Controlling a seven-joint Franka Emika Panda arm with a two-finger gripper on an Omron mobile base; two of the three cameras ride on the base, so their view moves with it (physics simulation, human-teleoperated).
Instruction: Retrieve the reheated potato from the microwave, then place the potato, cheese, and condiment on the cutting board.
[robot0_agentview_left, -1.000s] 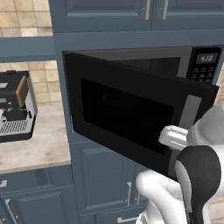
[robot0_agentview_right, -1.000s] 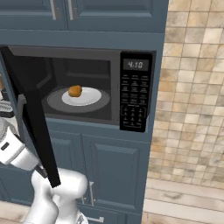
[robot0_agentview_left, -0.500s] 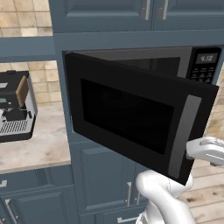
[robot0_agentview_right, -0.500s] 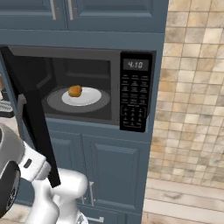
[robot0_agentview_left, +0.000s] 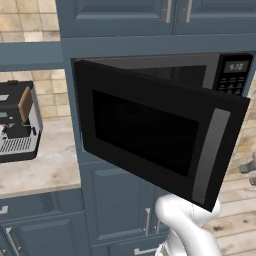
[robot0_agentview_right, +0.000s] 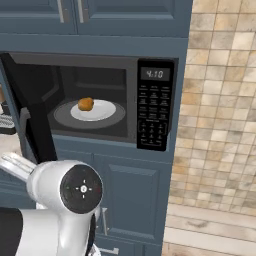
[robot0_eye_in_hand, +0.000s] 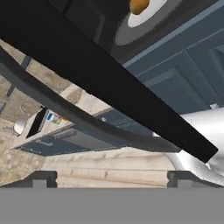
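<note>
Golden-brown potato (robot0_agentview_right: 86, 104) inside open microwave (robot0_agentview_right: 155, 107)

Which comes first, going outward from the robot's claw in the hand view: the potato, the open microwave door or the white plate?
1. The microwave door, a dark bar straight ahead of the open gripper.
2. The white plate, inside beyond the door.
3. The potato, on that plate; too close to separate from it.

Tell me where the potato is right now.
The potato sits on a white plate inside the open microwave, left of its keypad in the right base view; it also shows in the hand view.
</note>
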